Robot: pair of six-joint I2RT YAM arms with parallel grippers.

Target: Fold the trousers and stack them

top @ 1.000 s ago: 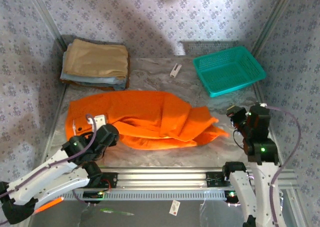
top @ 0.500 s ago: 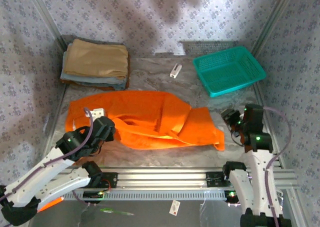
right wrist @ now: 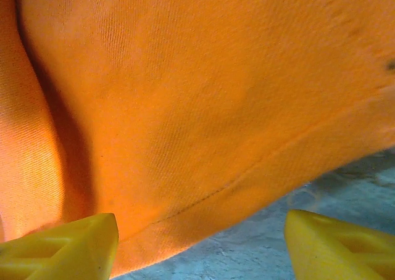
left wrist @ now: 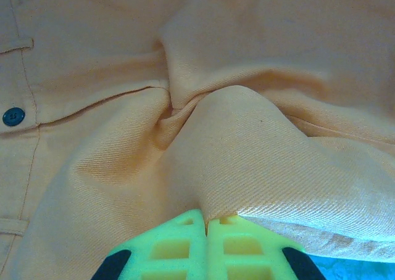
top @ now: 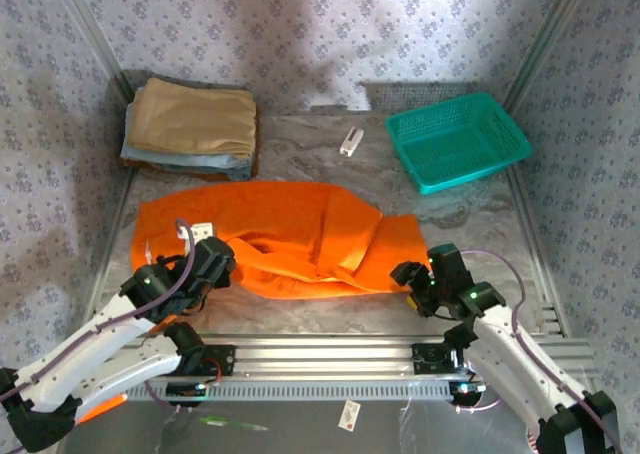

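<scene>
Orange trousers [top: 290, 239] are lying crumpled across the table [top: 300, 144], in front of both arms; left gripper [left wrist: 207, 221] is pinching a fabric fold, jaws fully closed; right gripper [right wrist: 200, 223] is sitting spread wide at the hem, gripping nothing.

One pair of orange trousers [top: 300, 229], with one blue button [left wrist: 13, 116] counted on it. One teal basket [top: 458, 139]. One pile of folded cloths, two told apart: one tan cloth [top: 195, 117], one light blue cloth [top: 180, 158]. One small white object [top: 350, 140]. Two grippers: left gripper [left wrist: 207, 221], right gripper [right wrist: 200, 230]. One table [top: 300, 139].
</scene>
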